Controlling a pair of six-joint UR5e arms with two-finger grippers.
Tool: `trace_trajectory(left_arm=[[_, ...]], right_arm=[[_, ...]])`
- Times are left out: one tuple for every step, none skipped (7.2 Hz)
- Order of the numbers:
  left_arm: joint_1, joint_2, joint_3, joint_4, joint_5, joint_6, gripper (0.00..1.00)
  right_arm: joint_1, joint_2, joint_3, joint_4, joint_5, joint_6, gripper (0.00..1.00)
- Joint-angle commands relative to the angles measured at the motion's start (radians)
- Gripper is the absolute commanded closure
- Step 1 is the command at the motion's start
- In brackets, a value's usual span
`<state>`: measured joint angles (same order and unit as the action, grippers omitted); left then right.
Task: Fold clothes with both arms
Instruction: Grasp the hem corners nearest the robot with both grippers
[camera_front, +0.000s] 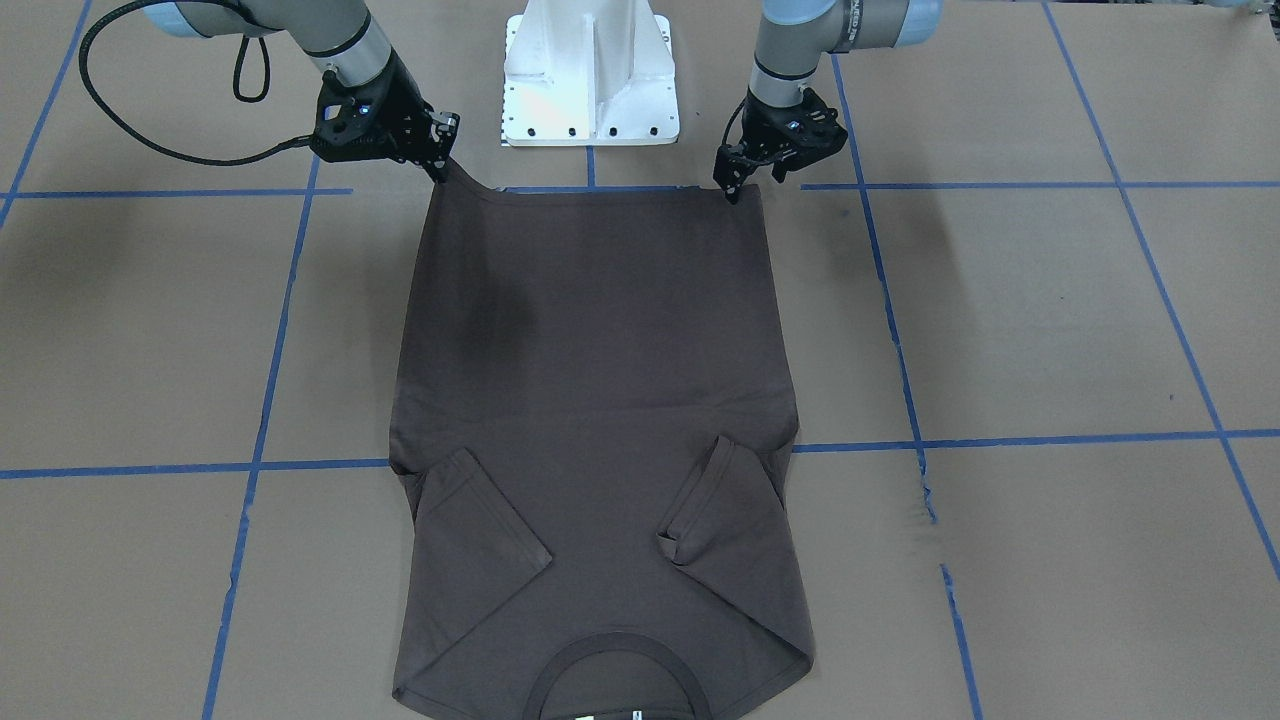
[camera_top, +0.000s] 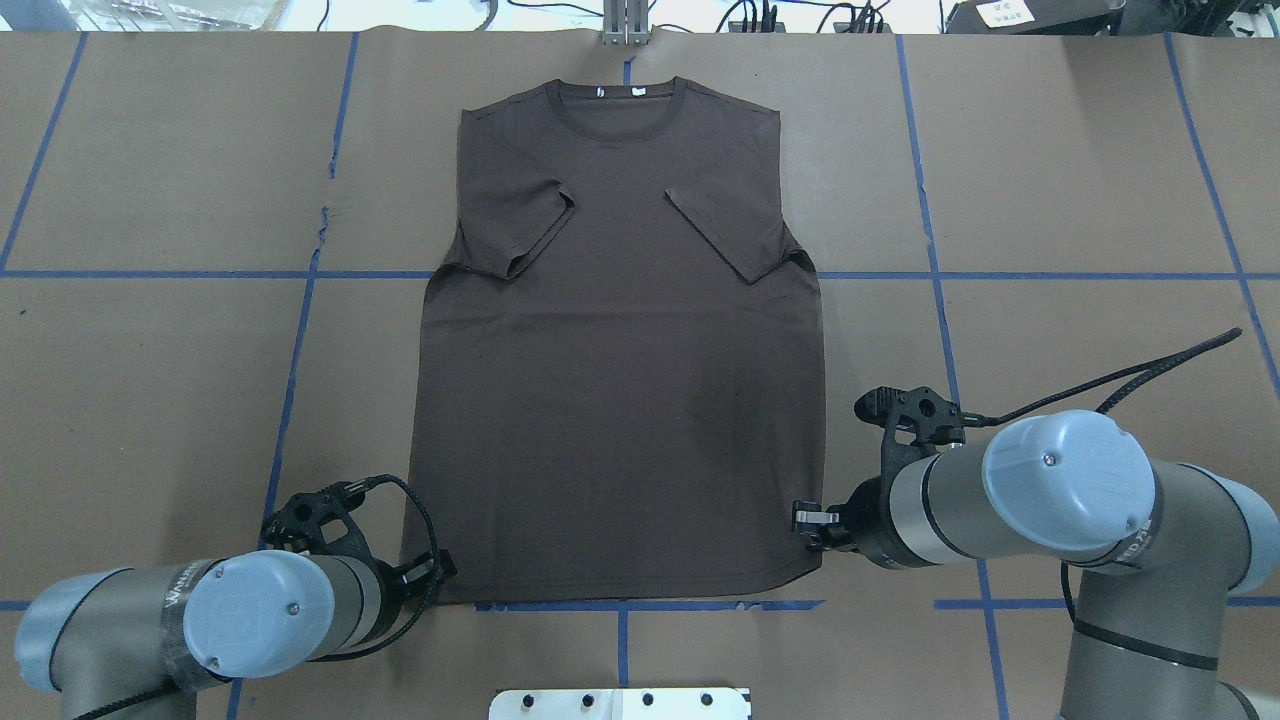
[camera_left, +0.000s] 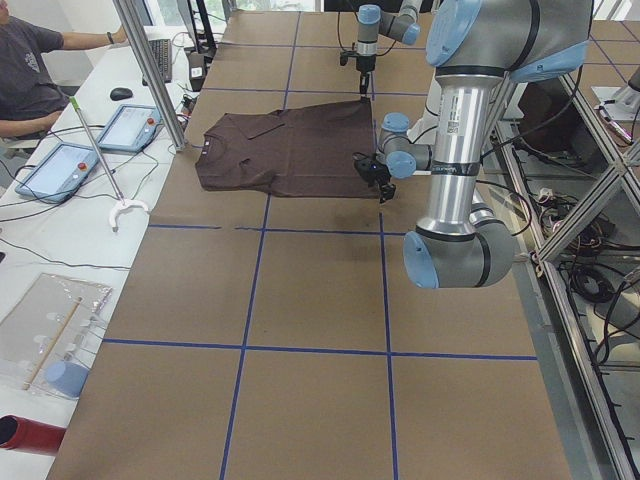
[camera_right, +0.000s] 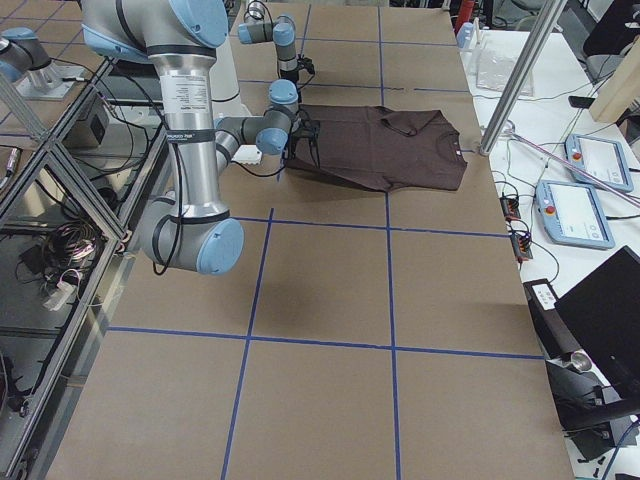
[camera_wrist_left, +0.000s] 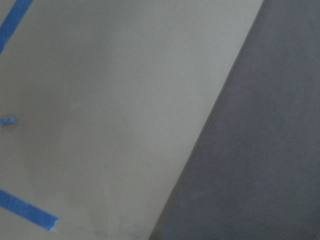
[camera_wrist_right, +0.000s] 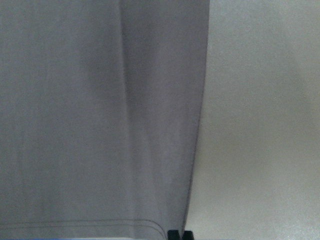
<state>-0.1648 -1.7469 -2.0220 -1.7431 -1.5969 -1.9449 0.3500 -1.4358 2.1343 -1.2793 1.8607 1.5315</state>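
The dark brown-grey T-shirt (camera_front: 600, 350) lies flat on the table, front up, both sleeves folded inward. Its collar (camera_top: 620, 105) points away from the robot and its hem runs along the near tape line. My left gripper (camera_front: 735, 190) stands fingers-down on one hem corner, its fingers apart at the cloth. My right gripper (camera_front: 441, 172) is shut on the other hem corner, which is pulled up a little. In the overhead view the left gripper (camera_top: 432, 578) and right gripper (camera_top: 805, 520) flank the hem. The right wrist view shows the shirt (camera_wrist_right: 90, 125) edge close up.
The white pedestal base (camera_front: 590, 80) stands just behind the hem, between the arms. Blue tape lines (camera_front: 1000, 440) grid the brown table cover. Beyond the collar end stand a metal post (camera_left: 150, 70), tablets (camera_left: 60, 165) and a seated person (camera_left: 25, 70).
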Motion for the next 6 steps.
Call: trace_trajectory(left_arm=[[0.001, -0.005, -0.003, 0.004, 0.000, -0.002, 0.60], [0.001, -0.005, -0.003, 0.007, 0.000, -0.002, 0.70], [0.005, -0.006, -0.001, 0.025, 0.000, -0.002, 0.77], [0.007, -0.008, -0.003, 0.031, 0.000, -0.002, 0.82], [0.007, -0.010, -0.007, 0.033, 0.000, -0.002, 1.00], [0.005, -0.016, -0.020, 0.046, -0.001, 0.000, 1.00]], right_arm=[[0.006, 0.000, 0.004, 0.000, 0.000, -0.001, 1.00], [0.009, -0.001, 0.010, 0.000, 0.000, -0.001, 1.00], [0.010, -0.001, 0.013, -0.005, 0.000, -0.001, 1.00], [0.014, -0.001, 0.013, -0.005, 0.000, -0.001, 1.00], [0.015, -0.001, 0.013, -0.005, 0.000, -0.001, 1.00], [0.015, -0.001, 0.013, -0.005, 0.012, -0.001, 1.00]])
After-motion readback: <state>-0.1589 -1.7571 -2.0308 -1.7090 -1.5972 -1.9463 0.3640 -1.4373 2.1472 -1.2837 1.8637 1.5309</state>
